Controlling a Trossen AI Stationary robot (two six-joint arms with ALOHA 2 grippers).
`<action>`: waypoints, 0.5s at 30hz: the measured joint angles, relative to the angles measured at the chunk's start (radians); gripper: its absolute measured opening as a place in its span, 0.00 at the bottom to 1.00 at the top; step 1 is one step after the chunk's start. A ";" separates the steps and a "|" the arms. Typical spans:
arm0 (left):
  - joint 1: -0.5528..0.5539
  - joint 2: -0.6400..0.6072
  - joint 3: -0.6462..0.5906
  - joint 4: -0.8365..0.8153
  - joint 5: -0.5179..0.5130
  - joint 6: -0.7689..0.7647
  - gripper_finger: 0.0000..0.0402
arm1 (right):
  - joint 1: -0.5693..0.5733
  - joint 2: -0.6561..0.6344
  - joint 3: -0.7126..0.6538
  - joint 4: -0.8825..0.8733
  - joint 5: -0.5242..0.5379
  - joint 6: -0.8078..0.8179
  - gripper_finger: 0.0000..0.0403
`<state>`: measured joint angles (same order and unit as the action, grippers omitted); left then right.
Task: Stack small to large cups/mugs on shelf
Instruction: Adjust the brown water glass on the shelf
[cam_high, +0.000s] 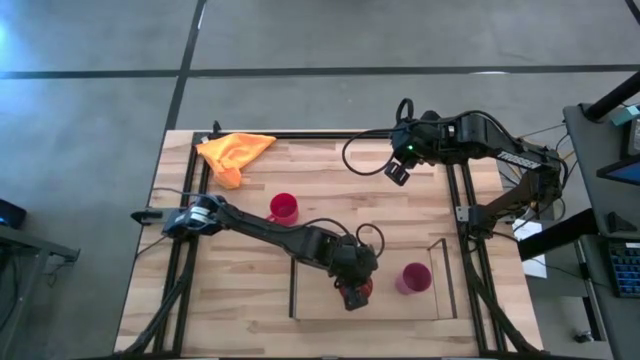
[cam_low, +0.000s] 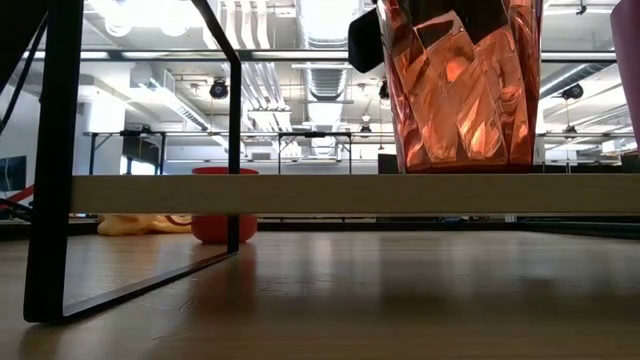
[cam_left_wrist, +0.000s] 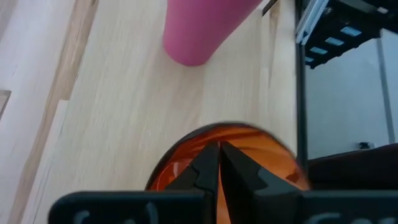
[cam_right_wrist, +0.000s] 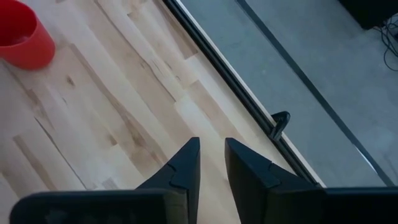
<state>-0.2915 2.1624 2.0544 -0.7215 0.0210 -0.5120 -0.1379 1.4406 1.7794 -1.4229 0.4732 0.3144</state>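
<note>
The orange cup with dark lines (cam_high: 356, 292) (cam_low: 462, 85) stands upright on its base on the light-wood shelf board (cam_high: 320, 305) (cam_low: 300, 193). My left gripper (cam_high: 352, 283) (cam_left_wrist: 219, 155) is right above it, shut, with its fingers pointing down into the cup's mouth (cam_left_wrist: 186, 162). The magenta-pink tumbler (cam_high: 413, 278) (cam_left_wrist: 199, 31) stands on the same board to the right. The red mug (cam_high: 283, 208) (cam_low: 222, 225) (cam_right_wrist: 22, 37) sits on the tabletop beyond the shelf. My right gripper (cam_high: 398, 172) (cam_right_wrist: 211, 155) hangs near the far edge, open by a narrow gap and holding nothing. My left gripper comes from above with its shut fingers (cam_left_wrist: 205, 171) centred over the orange cup's mouth, just inside the rim (cam_left_wrist: 217, 129). I cannot tell whether they touch the cup. The cup rests upright with its base (cam_low: 465, 165) on the shelf board.
A yellow-orange cloth (cam_high: 235, 153) (cam_low: 140, 223) lies at the table's far left corner. Thin dark open frames stand at the shelf's short ends. The black table frame (cam_high: 465, 200) runs along the right side. Bare wood lies between mug and shelf.
</note>
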 joint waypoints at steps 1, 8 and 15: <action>0.002 0.000 0.000 0.007 0.000 0.003 0.00 | 0.000 0.000 0.000 0.001 0.000 0.000 0.17; 0.020 0.000 -0.001 0.012 0.001 0.004 0.00 | 0.000 0.000 0.000 0.002 0.000 0.000 0.19; 0.032 0.000 -0.001 0.031 0.001 0.028 0.00 | 0.000 0.000 0.000 0.009 0.000 0.000 0.17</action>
<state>-0.2598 2.1624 2.0533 -0.6907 0.0219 -0.4839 -0.1381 1.4406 1.7794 -1.4140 0.4732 0.3145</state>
